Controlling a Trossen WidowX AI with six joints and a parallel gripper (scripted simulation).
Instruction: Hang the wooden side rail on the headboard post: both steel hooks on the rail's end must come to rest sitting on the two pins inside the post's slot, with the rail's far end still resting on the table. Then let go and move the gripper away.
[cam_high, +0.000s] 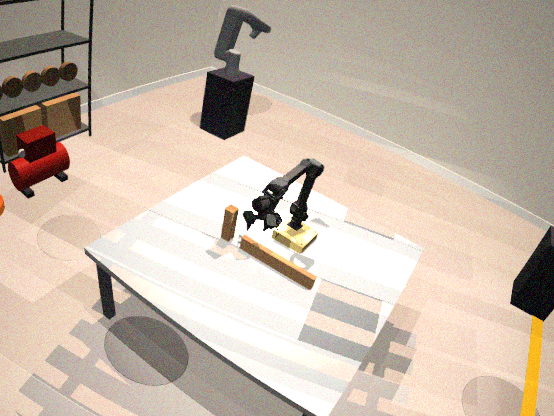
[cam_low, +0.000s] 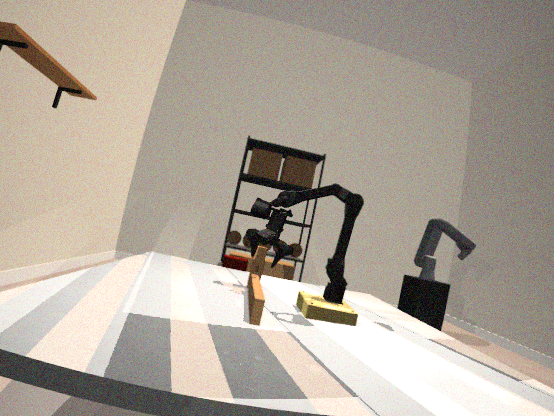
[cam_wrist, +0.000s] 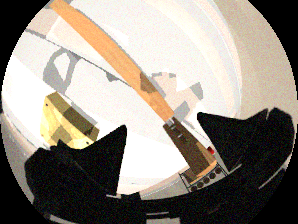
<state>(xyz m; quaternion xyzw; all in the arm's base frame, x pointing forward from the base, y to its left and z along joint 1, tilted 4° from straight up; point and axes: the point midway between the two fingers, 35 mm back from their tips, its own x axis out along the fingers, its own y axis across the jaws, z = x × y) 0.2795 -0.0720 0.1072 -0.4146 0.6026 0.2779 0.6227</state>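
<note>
The wooden side rail (cam_high: 277, 262) (cam_low: 256, 300) (cam_wrist: 110, 50) lies along the table on its narrow edge. Its hook end points at the headboard post (cam_high: 229, 223) (cam_wrist: 185, 147), which stands upright. In the top view a short gap shows between rail end and post. Small steel hooks (cam_wrist: 170, 121) show at the rail's end in the wrist view; whether they touch the pins is too small to tell. My gripper (cam_high: 258, 226) (cam_low: 264, 259) (cam_wrist: 163, 122) is open and empty, fingers pointing down, above the area of the rail's hook end and the post.
The arm stands on a yellow base block (cam_high: 295, 237) (cam_low: 327, 310) (cam_wrist: 60, 120) beside the rail. The white table (cam_high: 175, 280) has its edges well away from the rail. A shelf rack, a red compressor (cam_high: 40, 162) and another robot on a black pedestal (cam_high: 226, 105) stand off the table.
</note>
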